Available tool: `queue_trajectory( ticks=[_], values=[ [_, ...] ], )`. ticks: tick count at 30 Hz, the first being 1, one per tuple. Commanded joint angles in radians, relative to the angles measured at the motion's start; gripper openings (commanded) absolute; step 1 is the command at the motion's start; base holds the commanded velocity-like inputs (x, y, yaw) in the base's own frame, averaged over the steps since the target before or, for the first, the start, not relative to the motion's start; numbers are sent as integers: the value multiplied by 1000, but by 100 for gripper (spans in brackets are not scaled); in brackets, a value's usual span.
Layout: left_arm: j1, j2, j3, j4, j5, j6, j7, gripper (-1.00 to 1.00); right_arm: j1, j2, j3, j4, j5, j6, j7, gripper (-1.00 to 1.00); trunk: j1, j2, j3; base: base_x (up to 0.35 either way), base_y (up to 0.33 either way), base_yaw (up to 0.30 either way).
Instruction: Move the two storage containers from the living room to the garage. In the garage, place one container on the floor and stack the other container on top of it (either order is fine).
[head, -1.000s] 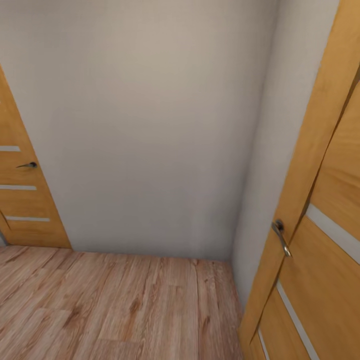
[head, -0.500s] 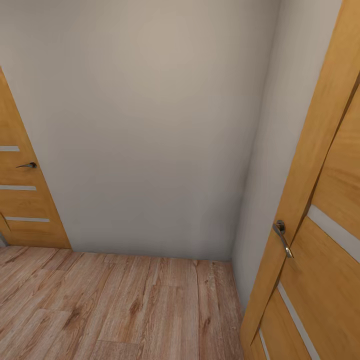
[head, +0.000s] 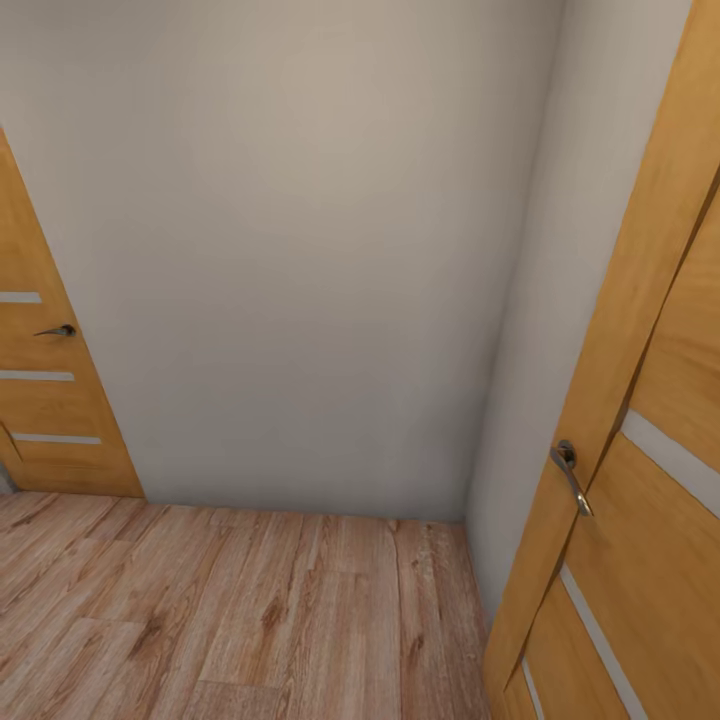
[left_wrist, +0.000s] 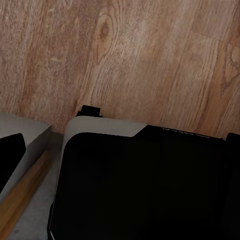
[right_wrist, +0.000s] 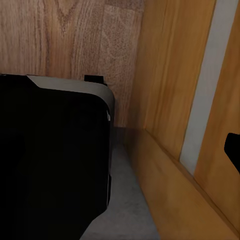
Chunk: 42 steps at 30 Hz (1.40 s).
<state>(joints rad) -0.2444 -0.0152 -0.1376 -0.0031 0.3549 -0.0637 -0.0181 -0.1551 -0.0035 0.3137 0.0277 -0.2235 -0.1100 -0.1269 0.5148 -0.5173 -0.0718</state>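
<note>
Claw states can't be told; wall (head: 300, 250) ahead, wooden door (head: 640, 500) close right.

Home hallway corner: plain grey-white wall (head: 300, 250), light wood plank floor (head: 230, 620), two interior wooden doors with pale inset strips and metal lever handles, one left (head: 40, 400), one right (head: 640, 500).

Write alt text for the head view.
A plain grey-white wall fills the corner ahead, above light wood plank flooring. A wooden door with a metal handle stands close on the right, and another wooden door sits at the far left.
</note>
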Motion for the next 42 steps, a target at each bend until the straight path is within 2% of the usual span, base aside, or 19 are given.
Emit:
queue_trajectory(
  ticks=[1,11,18,30,42],
  values=[
    [-1,0,-9,2,10,-4,-2,100,-1,0,8,3,-10,-6,0,100,0,-2,-2,0,0,0],
    [-1,-1,-9,2,10,-4,-2,100,-1,0,8,3,-10,-6,0,100,0,-2,-2,66,0,0],
    [-1,1,-8,2,12,-4,-2,100,-1,9,7,3,-10,-5,-5,100,0,-2,-2,298,0,0],
    [-1,1,-8,2,11,-4,-2,100,-1,10,8,3,-10,-5,-8,100,0,-2,-2,322,0,4],
    [-1,1,-8,2,12,-4,-2,100,-1,8,8,3,-9,-7,-10,100,0,-2,-2,322,0,225]
  ],
)
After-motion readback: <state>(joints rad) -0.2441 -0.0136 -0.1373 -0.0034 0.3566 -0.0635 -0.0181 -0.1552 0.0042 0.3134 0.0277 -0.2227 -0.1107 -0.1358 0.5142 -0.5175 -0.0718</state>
